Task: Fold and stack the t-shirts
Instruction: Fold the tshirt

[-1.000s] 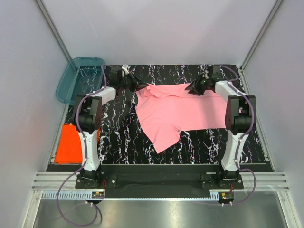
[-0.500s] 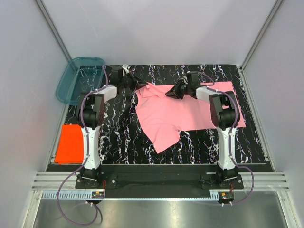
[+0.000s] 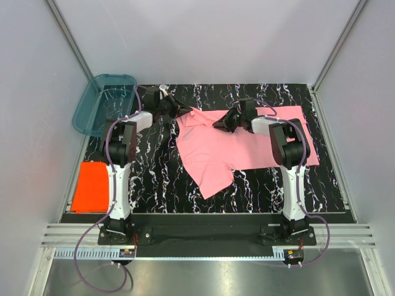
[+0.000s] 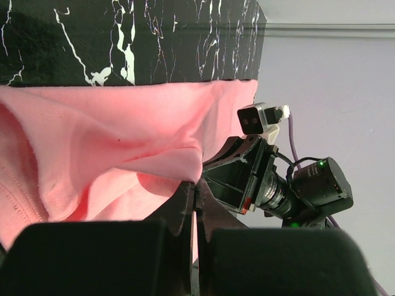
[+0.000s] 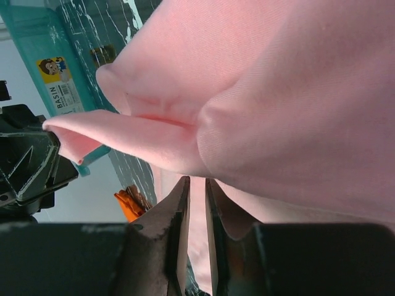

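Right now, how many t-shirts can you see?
2. The pink shirt lies spread out in the middle. The orange shirt sits folded at the near left edge. Another could hide under the pink one.

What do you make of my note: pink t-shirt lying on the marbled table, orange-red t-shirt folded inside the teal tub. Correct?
Not quite. The orange-red t-shirt is folded but lies outside the teal tub, nearer the camera, beside the left arm at the left edge of the marbled table. The top external view shows it. The pink t-shirt lies on that table, as noted.
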Controlling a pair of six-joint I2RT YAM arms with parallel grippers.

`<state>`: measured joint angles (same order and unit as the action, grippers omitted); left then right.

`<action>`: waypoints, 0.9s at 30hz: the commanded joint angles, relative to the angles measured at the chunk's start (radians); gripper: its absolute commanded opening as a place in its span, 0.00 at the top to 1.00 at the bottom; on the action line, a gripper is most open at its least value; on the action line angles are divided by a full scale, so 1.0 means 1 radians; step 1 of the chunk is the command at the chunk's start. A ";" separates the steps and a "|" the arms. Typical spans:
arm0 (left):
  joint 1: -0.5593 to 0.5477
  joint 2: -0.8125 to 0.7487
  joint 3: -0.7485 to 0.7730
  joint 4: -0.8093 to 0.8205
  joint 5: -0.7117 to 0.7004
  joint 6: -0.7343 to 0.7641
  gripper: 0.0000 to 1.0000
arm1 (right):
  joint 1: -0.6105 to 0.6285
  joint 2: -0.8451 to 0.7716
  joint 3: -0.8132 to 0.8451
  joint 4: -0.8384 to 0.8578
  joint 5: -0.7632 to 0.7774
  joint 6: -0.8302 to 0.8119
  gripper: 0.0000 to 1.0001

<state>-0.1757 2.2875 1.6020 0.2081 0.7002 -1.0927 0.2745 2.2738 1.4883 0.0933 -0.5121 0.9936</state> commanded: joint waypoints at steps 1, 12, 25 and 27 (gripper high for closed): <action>0.004 -0.007 0.035 0.054 0.022 -0.006 1.00 | 0.011 0.001 0.007 0.046 0.024 0.031 0.78; 0.005 -0.016 0.027 0.068 0.015 -0.016 1.00 | 0.029 0.038 0.020 0.045 0.038 0.083 0.79; 0.005 -0.034 -0.005 0.088 0.013 -0.019 1.00 | 0.052 0.070 0.063 0.011 0.102 0.117 0.73; 0.005 -0.036 -0.016 0.089 0.018 -0.019 1.00 | 0.052 0.070 0.069 -0.007 0.129 0.126 0.73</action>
<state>-0.1757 2.2875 1.5997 0.2420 0.6998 -1.1057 0.3096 2.3276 1.5257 0.1150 -0.4583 1.1015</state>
